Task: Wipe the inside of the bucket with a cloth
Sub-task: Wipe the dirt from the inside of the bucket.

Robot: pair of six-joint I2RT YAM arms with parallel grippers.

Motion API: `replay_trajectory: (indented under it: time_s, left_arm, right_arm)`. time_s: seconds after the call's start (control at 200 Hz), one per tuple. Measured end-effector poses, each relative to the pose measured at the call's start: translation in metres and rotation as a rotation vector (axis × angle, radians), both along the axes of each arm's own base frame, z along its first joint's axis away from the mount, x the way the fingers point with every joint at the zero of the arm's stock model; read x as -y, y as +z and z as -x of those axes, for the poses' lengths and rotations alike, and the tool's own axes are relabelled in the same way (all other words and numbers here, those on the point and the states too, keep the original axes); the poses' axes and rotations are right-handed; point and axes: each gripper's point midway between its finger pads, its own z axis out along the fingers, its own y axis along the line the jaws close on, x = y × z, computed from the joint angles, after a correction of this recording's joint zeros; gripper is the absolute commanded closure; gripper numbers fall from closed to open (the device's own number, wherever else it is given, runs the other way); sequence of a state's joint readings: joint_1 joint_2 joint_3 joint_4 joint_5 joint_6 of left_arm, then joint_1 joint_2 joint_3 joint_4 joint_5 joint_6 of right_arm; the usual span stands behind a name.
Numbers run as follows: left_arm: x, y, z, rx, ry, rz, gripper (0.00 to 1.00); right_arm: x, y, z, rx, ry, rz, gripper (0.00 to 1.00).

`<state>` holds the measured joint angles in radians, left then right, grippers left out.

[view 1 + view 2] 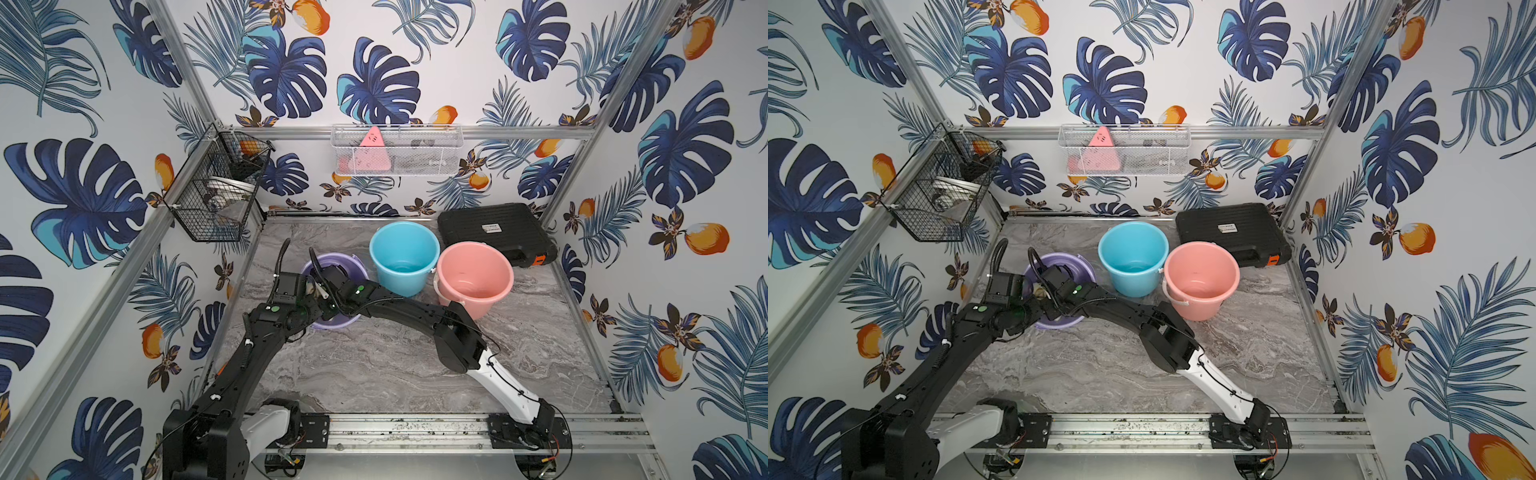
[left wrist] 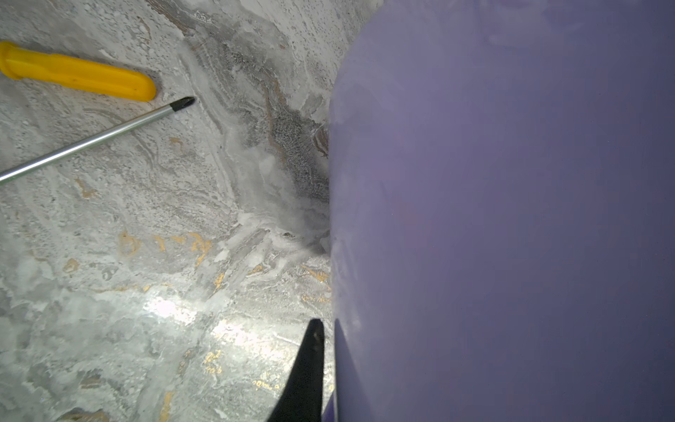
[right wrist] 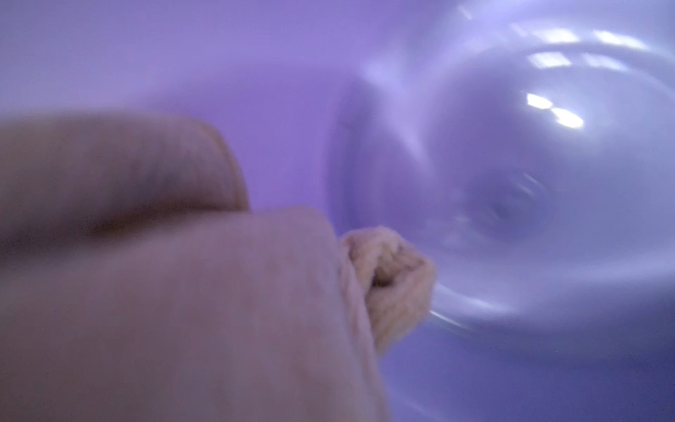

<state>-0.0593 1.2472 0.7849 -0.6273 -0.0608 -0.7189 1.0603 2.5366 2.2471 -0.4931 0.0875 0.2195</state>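
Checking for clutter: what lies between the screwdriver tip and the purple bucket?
Nothing: between screwdriver tip and purple bucket only bare tabletop, in the left wrist view.

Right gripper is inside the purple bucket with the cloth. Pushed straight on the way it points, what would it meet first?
Probably the purple bucket floor, the cloth bunched ahead of the right gripper pressing onto it first. The wrist view is blurred, so depth is unclear.

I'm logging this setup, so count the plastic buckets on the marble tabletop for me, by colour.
purple plastic bucket: 1
blue plastic bucket: 1
pink plastic bucket: 1
Total: 3
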Motion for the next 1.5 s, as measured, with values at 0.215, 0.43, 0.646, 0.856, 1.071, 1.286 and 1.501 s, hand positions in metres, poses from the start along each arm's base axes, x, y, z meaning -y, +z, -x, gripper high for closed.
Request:
replay_trajectory:
  time_s: [0.215,0.43,0.646,0.856,1.071,1.286,1.501]
  left_arm:
    - [0.004,0.004,0.005,0.002,-0.016,0.014,1.00]
    - [0.010,0.004,0.002,0.007,-0.032,0.042,1.00]
    - [0.004,0.005,0.003,0.010,-0.022,0.012,1.00]
    - [0.002,0.004,0.002,0.001,-0.016,-0.004,1.00]
    - [0.001,0.002,0.003,-0.011,-0.026,-0.011,1.00]
    - [-0.002,0.004,0.003,-0.002,-0.008,-0.020,1.00]
    - [-0.012,0.009,0.006,0.003,0.018,-0.071,1.00]
  right_arm:
    - [0.042,-0.006,-0.021,0.162,-0.163,0.160,1.00]
    - [0.068,0.018,-0.052,0.359,-0.307,0.276,1.00]
    - [0.069,0.028,-0.056,0.450,-0.327,0.341,1.00]
    - [0.058,0.011,-0.034,0.321,-0.244,0.334,1.00]
    - [0.043,0.012,0.022,0.049,-0.094,0.179,1.00]
    - [0.022,0.036,0.056,-0.109,-0.014,-0.023,1.00]
    - [0.027,0.025,0.043,-0.072,-0.089,0.061,1.00]
